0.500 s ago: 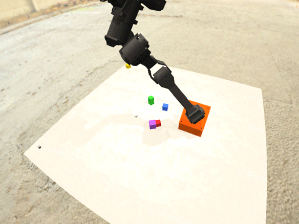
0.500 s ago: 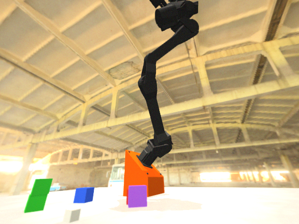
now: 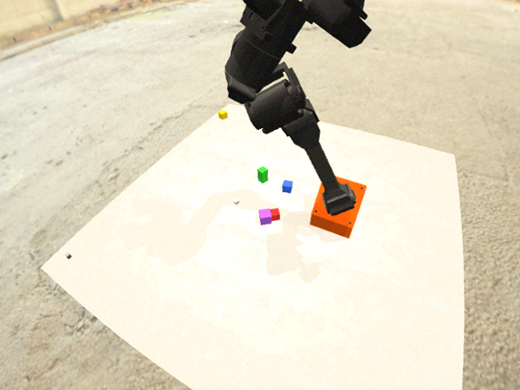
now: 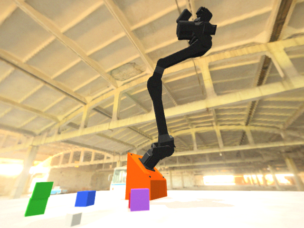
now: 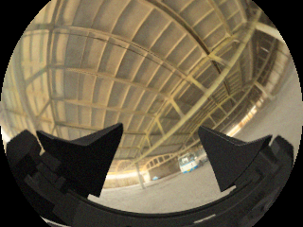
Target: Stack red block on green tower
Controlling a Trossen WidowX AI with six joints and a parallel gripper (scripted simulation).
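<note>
The red block (image 3: 275,214) (image 4: 129,201) lies on the white mat (image 3: 334,318), right against or very close to the purple block; in the exterior view only a thin red strip shows behind the purple one. The green tower (image 3: 262,175) (image 4: 39,198) stands upright; in the exterior view it shows two green blocks, the upper slightly offset on the lower. My gripper (image 5: 162,129) is wide open and empty. It is high above the mat, far from the blocks, and the wrist view shows roof, wall and distant floor between the fingers, with no blocks.
The purple block (image 3: 265,217) (image 4: 139,200) is beside the red one. A blue block (image 3: 286,186) (image 4: 84,198) stands between the green tower and the orange arm base (image 3: 331,224) (image 4: 137,180). A small white cube (image 3: 235,201), a yellow block (image 3: 223,114) and a tiny dark cube (image 3: 68,256) lie farther out.
</note>
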